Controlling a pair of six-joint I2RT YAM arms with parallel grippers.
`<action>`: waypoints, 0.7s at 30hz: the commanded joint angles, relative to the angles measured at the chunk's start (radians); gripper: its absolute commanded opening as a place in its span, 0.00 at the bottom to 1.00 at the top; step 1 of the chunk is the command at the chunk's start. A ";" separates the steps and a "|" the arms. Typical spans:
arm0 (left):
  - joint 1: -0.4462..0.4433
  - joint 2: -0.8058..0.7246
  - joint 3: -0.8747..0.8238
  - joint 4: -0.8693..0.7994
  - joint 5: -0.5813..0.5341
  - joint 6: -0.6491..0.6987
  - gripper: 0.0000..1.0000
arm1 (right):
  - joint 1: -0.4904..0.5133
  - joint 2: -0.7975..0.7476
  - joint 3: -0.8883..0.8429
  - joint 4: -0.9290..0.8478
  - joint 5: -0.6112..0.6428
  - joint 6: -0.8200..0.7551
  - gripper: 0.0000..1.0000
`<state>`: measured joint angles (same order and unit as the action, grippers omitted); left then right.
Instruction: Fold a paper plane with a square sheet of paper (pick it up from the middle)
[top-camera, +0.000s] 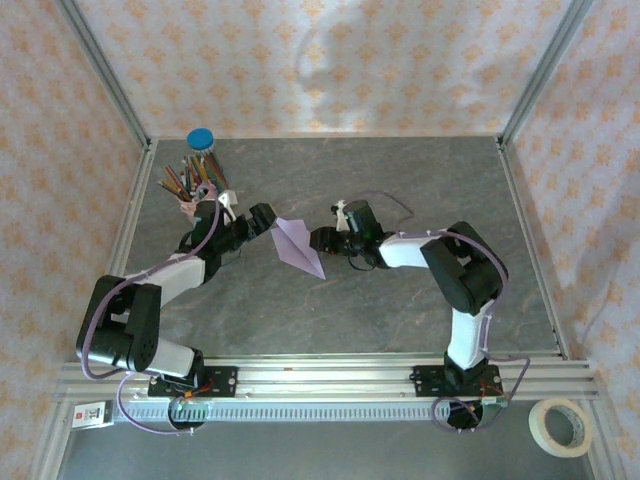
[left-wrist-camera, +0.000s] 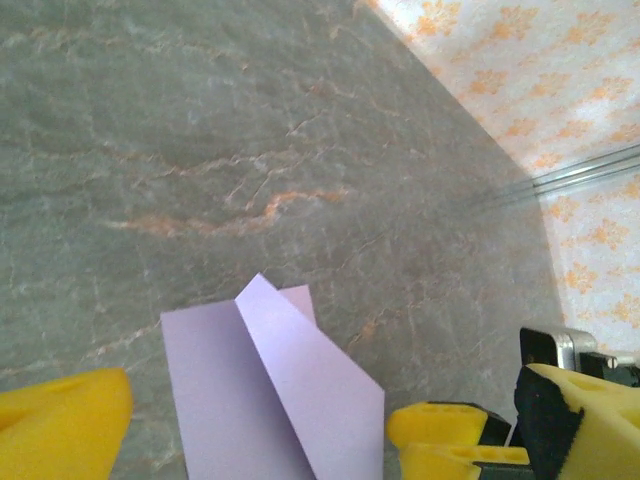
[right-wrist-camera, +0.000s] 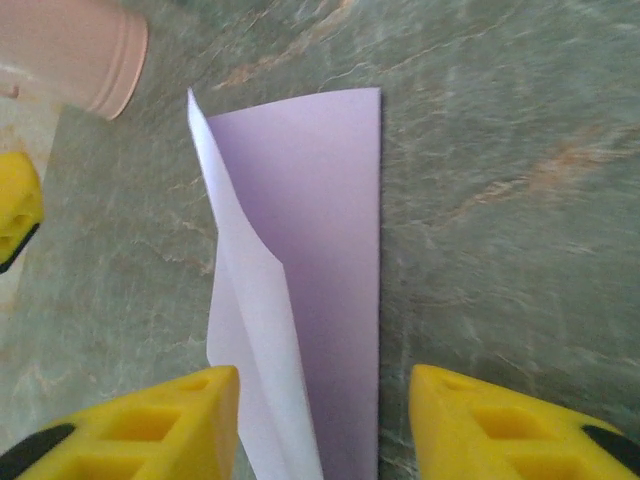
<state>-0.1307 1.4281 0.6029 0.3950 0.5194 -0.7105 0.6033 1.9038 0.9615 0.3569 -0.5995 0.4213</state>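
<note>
Top external view: the sheet of paper (top-camera: 298, 246), pale lilac and folded into a narrow pointed shape, lies near the middle of the bench (top-camera: 400, 310), slightly towards its left edge. The left gripper (top-camera: 264, 221) meets its far left end, and the right gripper (top-camera: 321, 241) is at its right side. In the left wrist view the yellow fingers (left-wrist-camera: 62, 420) stand wide apart, with the paper between them. The right wrist view shows the right gripper's jaws likewise spread, straddling the creased paper, one flap raised. A pink pencil cup (top-camera: 200, 200) stands towards the bench's far left corner.
</note>
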 joint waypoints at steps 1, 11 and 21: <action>-0.003 -0.020 -0.020 0.068 0.024 -0.016 0.99 | 0.001 0.024 0.051 0.012 -0.067 -0.044 0.42; -0.003 -0.021 -0.061 0.160 0.054 -0.030 0.99 | -0.009 0.069 0.081 0.030 -0.093 -0.057 0.20; -0.001 -0.045 -0.076 0.246 0.126 -0.069 0.98 | -0.019 -0.042 0.018 0.184 -0.092 -0.011 0.01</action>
<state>-0.1307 1.4166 0.5358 0.5594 0.5930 -0.7532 0.5980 1.9553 1.0077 0.4164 -0.6899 0.3801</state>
